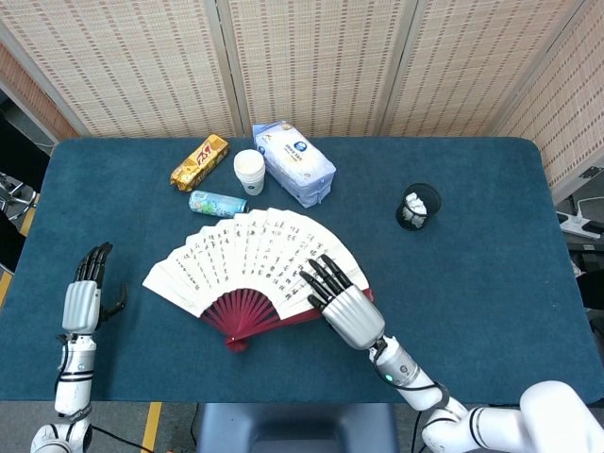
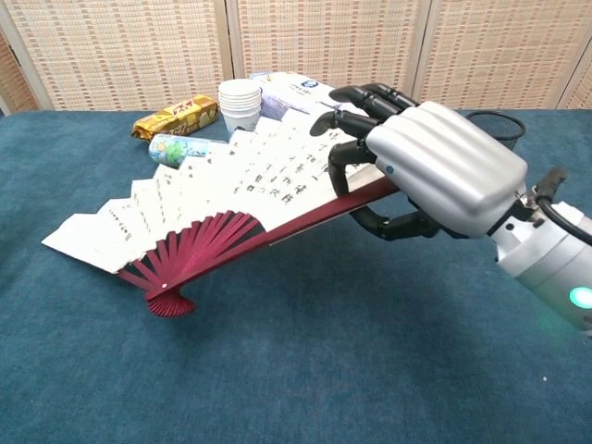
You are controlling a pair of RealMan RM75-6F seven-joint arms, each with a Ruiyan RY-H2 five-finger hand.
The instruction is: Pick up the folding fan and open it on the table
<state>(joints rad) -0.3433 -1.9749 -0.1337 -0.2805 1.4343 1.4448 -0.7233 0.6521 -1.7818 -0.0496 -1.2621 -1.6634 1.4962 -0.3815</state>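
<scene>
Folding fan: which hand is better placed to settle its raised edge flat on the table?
The right hand: it grips the folding fan at its raised end rib. The left hand is off it, empty, near the table's left edge.

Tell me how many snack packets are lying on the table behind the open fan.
1: a gold candy-bar wrapper at the back left; the white and blue pack right of the paper cups is tissues. The small can by the fan isn't counted. None seem hidden.

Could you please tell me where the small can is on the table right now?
In the head view the small can lies on its side left of centre, just beyond the open fan's far edge and in front of the paper cups.
</scene>
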